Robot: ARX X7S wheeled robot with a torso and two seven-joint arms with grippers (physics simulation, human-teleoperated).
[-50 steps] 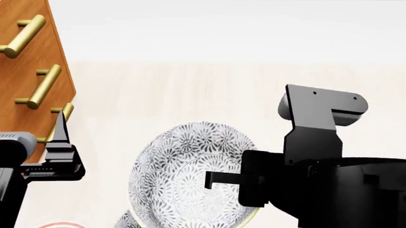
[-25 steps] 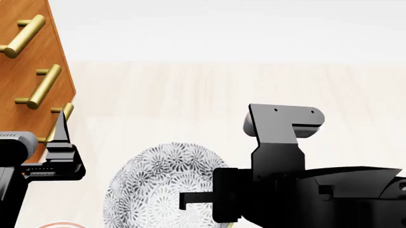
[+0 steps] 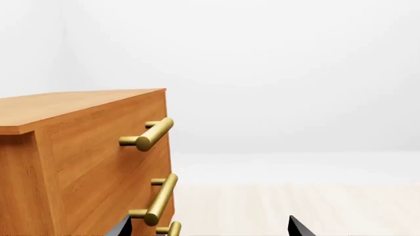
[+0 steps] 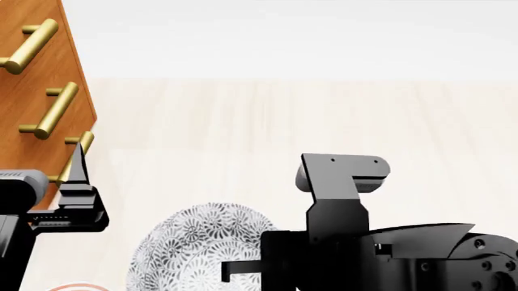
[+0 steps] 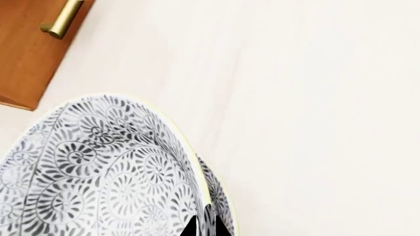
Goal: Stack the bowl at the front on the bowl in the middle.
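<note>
A white bowl with a grey floral pattern [image 4: 194, 248] hangs tilted low in the head view, its rim pinched by my right gripper [image 4: 236, 267]. In the right wrist view the two fingertips of the right gripper [image 5: 205, 228] are shut on the wall of this bowl [image 5: 98, 172]. Past its cream rim lies a thin patterned strip [image 5: 220, 196]; that is a second bowl. The bowl in the middle shows only as this strip. My left gripper [image 3: 208, 231] is open beside the dresser, holding nothing, and one of its fingers [image 4: 79, 170] points up at the head view's left.
A wooden dresser [image 4: 36, 91] with brass bar handles [image 3: 154, 135] stands at the left, close to the left gripper. A pale red curved rim [image 4: 74, 285] peeks in at the bottom left. Light wooden surface [image 4: 324, 115] stretches behind and to the right.
The right gripper with the patterned bowl has come down and to the left in the head view. The small patterned edge below it a second ago is now covered. The left arm is still.
</note>
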